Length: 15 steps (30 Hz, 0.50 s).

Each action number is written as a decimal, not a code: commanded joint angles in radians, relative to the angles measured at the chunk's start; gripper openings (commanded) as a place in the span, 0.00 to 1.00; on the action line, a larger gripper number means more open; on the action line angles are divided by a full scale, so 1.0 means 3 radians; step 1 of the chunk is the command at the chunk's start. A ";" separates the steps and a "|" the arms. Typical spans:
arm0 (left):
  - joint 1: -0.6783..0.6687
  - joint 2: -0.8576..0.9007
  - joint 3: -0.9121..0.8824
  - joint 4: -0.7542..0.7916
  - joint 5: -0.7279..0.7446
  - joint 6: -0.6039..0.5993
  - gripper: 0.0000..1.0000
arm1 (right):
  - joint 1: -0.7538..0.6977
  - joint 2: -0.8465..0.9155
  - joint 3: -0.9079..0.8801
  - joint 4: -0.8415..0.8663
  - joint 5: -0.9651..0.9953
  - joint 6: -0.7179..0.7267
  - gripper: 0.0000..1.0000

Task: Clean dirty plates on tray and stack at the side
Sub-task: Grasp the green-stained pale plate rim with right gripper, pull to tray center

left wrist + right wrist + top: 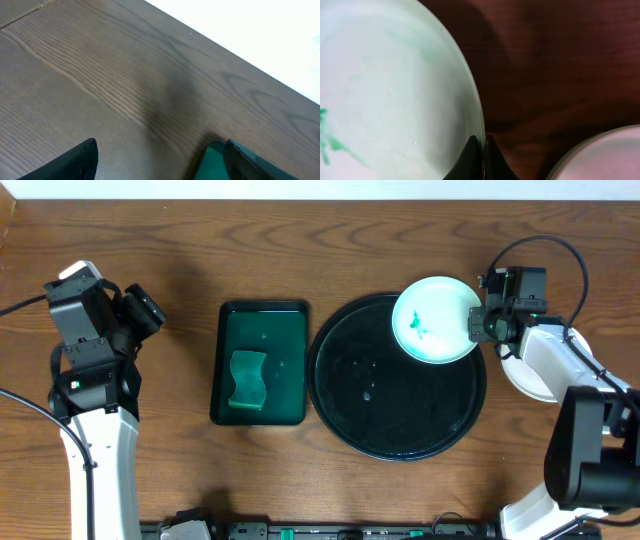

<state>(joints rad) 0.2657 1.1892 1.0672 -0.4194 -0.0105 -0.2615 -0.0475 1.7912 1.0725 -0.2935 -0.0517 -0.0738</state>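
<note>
black tray (345, 405), round with a raised rim, sits mid-table; its floor is bare apart from a few wet-looking glints.

smeared plate (436, 320): small, round, white with a mint tint. it lies over the tray's far right rim, part of it past the rim and above the wood. green smear left of the plate's centre. in the right wrist view the plate (395, 90) fills the left half and throws a dark shadow on the table (560, 60) beside it. cannot tell whether it touches the tray rim.

right gripper (478, 323): clamped on the smeared plate's right edge. in the wrist view the gripper (482, 157) has its two dark fingertips (472, 160) pressed together over the thin rim, one above it and one below.

second plate (520, 380): white, on the table just right of the tray, half hidden under the right arm. its edge shows low right in the wrist view (605, 155). apart from the smeared plate. whether more plates lie under it, cannot tell.

left gripper (148, 310): far left, over bare wood, well apart from the plates. jaws spread wide in its wrist view (160, 165), nothing between them.

green tray (285, 320), rectangular, lies just left of the black tray, with a green sponge (247, 380) in its near left part.
</note>
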 commanded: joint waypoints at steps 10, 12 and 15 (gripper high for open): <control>0.0011 0.0001 0.0003 -0.0006 -0.0031 -0.0004 0.80 | 0.0079 -0.0507 0.0032 -0.0796 -0.1108 0.0732 0.01; 0.0011 0.0001 0.0004 -0.0006 -0.0031 -0.0004 0.80 | 0.0112 -0.0502 -0.0031 -0.0870 -0.1082 0.0828 0.01; 0.0011 0.0001 0.0003 -0.0009 -0.0031 -0.0004 0.80 | 0.0167 -0.0502 -0.0214 -0.0783 -0.0866 0.1104 0.01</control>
<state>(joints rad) 0.2657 1.1892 1.0672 -0.4206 -0.0105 -0.2615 -0.0196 1.6463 1.0519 -0.5411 -0.3325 0.1493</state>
